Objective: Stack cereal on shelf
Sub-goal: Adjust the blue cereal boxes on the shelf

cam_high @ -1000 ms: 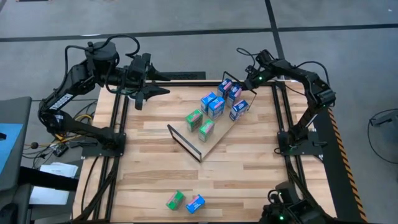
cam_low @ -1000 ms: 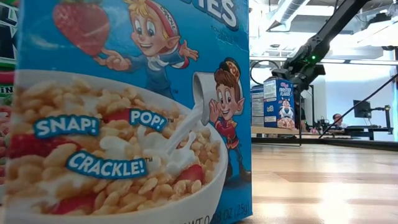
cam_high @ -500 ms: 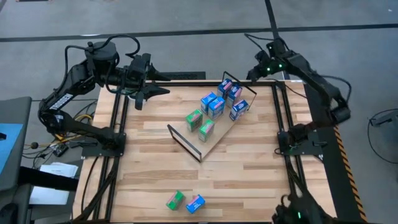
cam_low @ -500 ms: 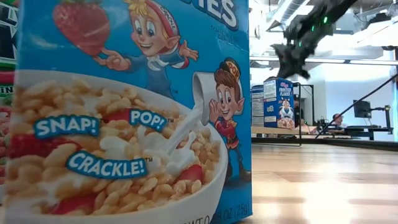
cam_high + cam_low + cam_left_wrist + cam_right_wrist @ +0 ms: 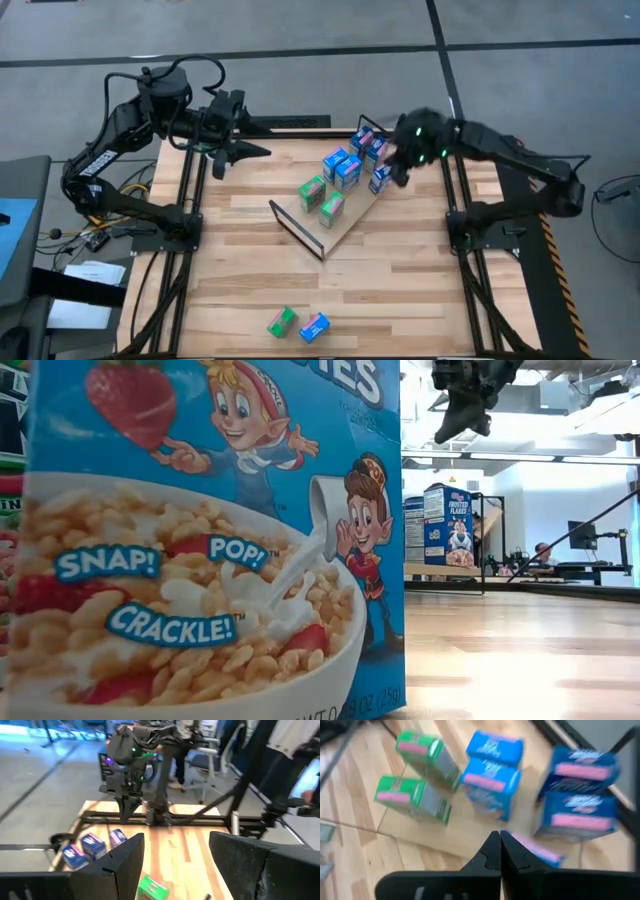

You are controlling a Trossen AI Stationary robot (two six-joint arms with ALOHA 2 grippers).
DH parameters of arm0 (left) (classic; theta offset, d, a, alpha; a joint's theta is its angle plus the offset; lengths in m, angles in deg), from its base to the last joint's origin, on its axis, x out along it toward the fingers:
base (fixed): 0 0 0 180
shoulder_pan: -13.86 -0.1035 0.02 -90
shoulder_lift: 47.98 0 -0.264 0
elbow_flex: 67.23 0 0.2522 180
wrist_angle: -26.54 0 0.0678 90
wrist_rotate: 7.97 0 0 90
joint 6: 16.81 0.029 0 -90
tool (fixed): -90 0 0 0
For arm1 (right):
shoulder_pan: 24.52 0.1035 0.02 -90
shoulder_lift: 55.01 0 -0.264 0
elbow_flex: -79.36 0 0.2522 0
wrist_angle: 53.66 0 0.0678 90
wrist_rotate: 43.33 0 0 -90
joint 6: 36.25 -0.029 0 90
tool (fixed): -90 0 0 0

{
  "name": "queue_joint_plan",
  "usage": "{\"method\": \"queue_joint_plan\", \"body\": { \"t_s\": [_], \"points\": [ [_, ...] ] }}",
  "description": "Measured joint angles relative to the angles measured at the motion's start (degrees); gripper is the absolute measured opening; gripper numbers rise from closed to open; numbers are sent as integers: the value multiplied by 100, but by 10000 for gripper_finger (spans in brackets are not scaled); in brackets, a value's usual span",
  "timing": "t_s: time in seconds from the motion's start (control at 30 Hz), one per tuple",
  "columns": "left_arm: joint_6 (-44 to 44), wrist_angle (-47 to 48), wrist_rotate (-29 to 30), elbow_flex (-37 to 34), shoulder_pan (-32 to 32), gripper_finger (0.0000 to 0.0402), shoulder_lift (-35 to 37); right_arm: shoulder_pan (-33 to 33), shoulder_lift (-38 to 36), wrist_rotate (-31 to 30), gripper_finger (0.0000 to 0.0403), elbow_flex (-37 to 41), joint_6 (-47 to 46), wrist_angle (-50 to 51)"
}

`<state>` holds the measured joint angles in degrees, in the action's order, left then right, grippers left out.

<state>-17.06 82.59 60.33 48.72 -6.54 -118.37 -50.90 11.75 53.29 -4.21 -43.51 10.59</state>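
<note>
The shelf [image 5: 345, 225] is a light-wood board with black wire ends, lying aslant on the table's far middle. Several cereal boxes stand on it, blue ones [image 5: 348, 172] toward its far end and green ones [image 5: 312, 192] nearer the middle. My right gripper [image 5: 500, 845] is shut and empty, hanging above the blue boxes [image 5: 492, 775] at the shelf's far right [image 5: 395, 168]. My left gripper [image 5: 175, 865] waits open and empty over the table's far left corner [image 5: 238, 150]. One green box [image 5: 282, 321] and one blue box [image 5: 314, 327] lie at the near edge.
In the low view the blue box at the near edge [image 5: 200, 540] fills the picture's left half, and the shelf's far boxes [image 5: 447, 525] show beyond it. Bare tabletop [image 5: 400, 290] lies between the shelf and the near boxes. People stand beyond the table's right side [image 5: 295, 750].
My right gripper has risen from the shelf's far end and swung toward the near edge, and now hangs over the blue boxes at the shelf's right. It has rolled on the way and stayed shut. The boxes have kept still.
</note>
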Motion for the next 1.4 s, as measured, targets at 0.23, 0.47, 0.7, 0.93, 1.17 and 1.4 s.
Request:
{"method": "queue_joint_plan", "body": {
  "t_s": [0.23,0.47,0.7,0.93,1.17,1.4],
  "points": [
    [-111,324,-584,0,0,215,3,1299,6,-893,8,732,-1191,-402],
    [-91,470,-801,-2,46,215,103,1844,8,-1913,8,1348,-2028,-1023],
    [-33,611,-809,-2,50,215,250,1850,187,-2350,8,1399,-2182,-1081],
    [20,738,-777,-2,50,215,370,1657,606,-2352,8,1398,-2130,-1294],
    [22,732,-759,-2,50,215,404,1575,737,-2376,8,1378,-2079,-1238],
    [82,734,-660,-2,50,215,402,1437,743,-2459,8,1392,-1932,-1190]
  ]
}}
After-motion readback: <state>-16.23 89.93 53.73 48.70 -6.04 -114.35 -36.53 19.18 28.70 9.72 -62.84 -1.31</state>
